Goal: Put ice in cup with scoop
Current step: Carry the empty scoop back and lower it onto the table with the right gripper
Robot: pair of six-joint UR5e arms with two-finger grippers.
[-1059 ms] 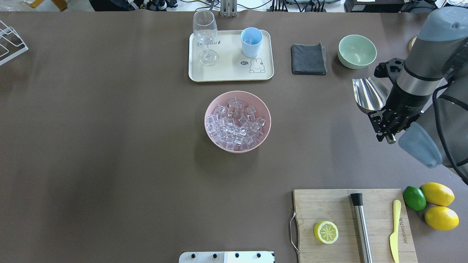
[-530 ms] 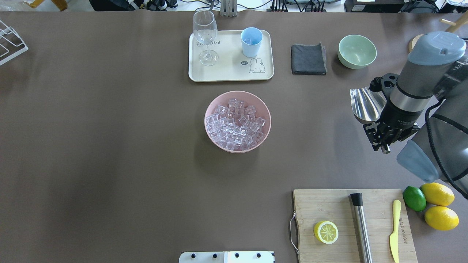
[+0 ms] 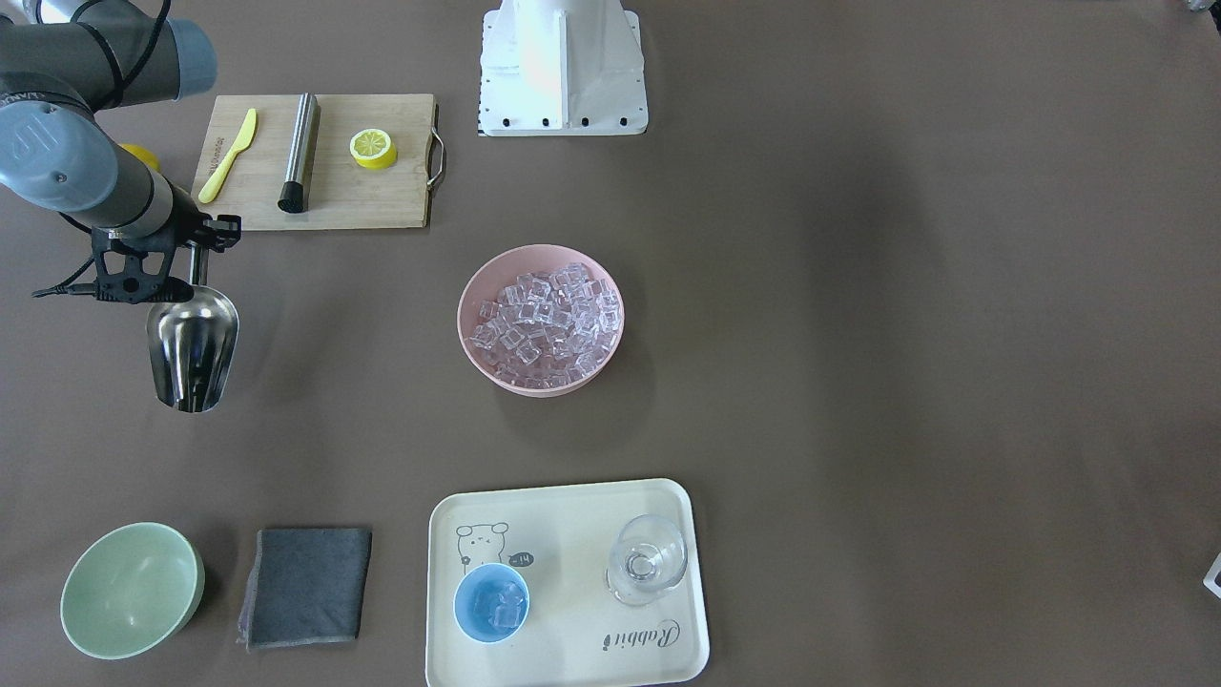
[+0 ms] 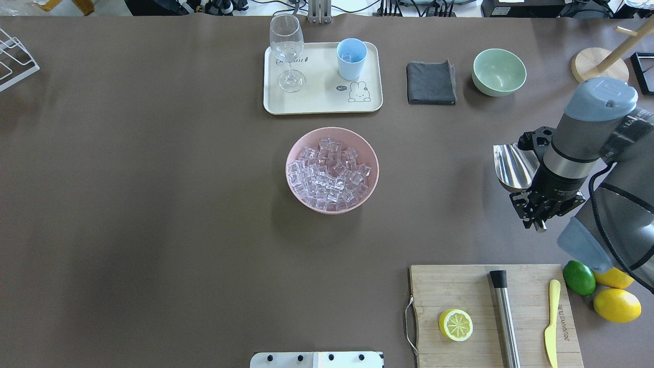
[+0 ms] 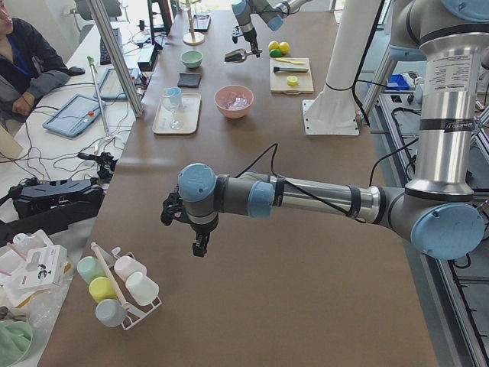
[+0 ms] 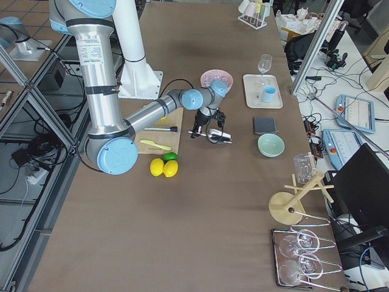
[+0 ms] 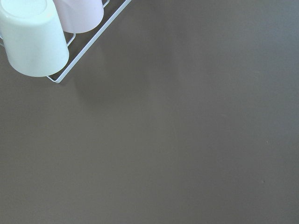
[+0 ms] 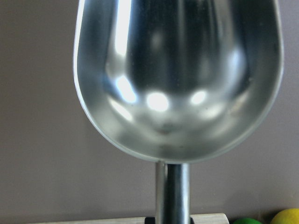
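Right arm reaches over the table's right end, wrist angled down, right gripper [image 4: 535, 205] pinched on the handle of the scoop [image 4: 512, 164]. Scoop trough faces up, empty, mouth pointing away from the robot, over bare table between the green bowl [image 4: 498, 71] and the cutting board [image 4: 460, 286].

Left arm is stretched high over the far left end, near the mug rack [image 5: 122, 294]. Left gripper [image 5: 200, 246]: can't tell if spread or closed.

Counts:
- one scoop
- one cup [image 3: 491, 603], on the tray [image 3: 572, 534] beside one wine glass [image 3: 647, 559], a few cubes inside
- one pink bowl [image 4: 288, 168] heaped with ice [image 4: 329, 171]
- two lemons [image 4: 616, 305]
- one lime [image 4: 579, 277]
- one lemon half [image 4: 455, 324]
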